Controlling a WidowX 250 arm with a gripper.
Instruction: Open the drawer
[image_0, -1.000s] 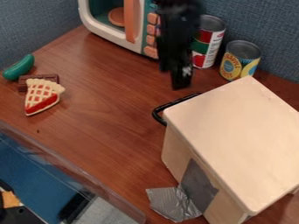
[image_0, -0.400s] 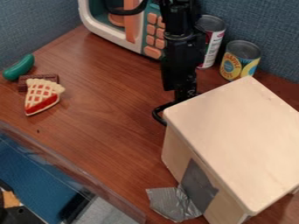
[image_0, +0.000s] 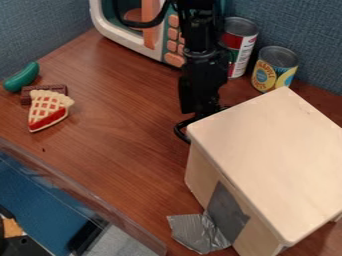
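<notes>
Wood-brown table (image_0: 117, 145), blue fabric-like wall (image_0: 294, 25) behind. The black arm (image_0: 204, 65) comes in from the top edge, upper part cut off, covering part of the toy microwave (image_0: 130, 42) and the left side of a red, green and white can (image_0: 246, 47). The pincer (image_0: 210, 109) points down at the rear of the handle, by the box's left corner; part of the handle is hidden there. Wide or narrow, cannot tell; contact, cannot tell either.

Drawer: in the pale wooden box (image_0: 267, 150), right side of the table, its front turned from the camera and hidden by the box top. Black curved handle (image_0: 178, 132) juts out at that side. Box runs off the right and bottom edges. Grey patch (image_0: 228, 212) on its near side, crumpled silver tape (image_0: 197, 232) beside it.

Yellow-and-blue can (image_0: 274, 70) behind the box. Far left: green toy vegetable (image_0: 23, 77), brown bar (image_0: 29, 92), lattice pie slice (image_0: 48, 110) overlapping the bar.
</notes>
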